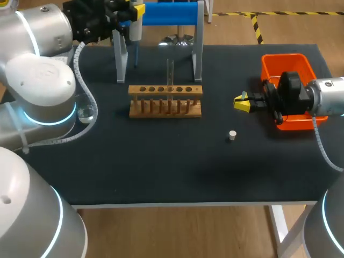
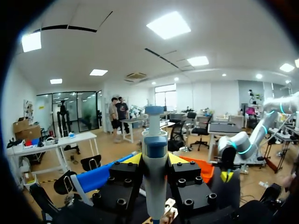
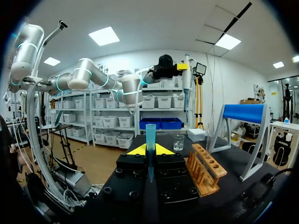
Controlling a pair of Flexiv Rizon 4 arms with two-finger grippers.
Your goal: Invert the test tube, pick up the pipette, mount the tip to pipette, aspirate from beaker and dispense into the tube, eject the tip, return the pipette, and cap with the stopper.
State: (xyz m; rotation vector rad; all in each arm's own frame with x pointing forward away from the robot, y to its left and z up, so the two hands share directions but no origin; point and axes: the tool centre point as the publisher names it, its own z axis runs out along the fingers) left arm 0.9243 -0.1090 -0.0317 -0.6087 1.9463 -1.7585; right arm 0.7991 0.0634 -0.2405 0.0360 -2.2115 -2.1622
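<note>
In the head view the left gripper (image 1: 129, 13) sits at the upper left of the frame, beside the blue stand (image 1: 171, 13), clamped on the pipette (image 1: 136, 27); its wrist view shows the pipette's barrel upright between its fingers; the right gripper (image 1: 242, 102) hangs at the right middle, just in front of the orange bin (image 1: 287, 65), and its wrist view shows it pinching a blue pipette tip (image 3: 150, 139) upright between the yellow fingertips; the wooden rack (image 1: 165, 102) stands at the centre of the black table (image 1: 161, 166), with the test tube (image 1: 170, 72) upright in it; the beaker (image 1: 86, 113) is at the left, by the left arm; the white stopper (image 1: 232, 135) lies lower right of the rack, apart from it.
</note>
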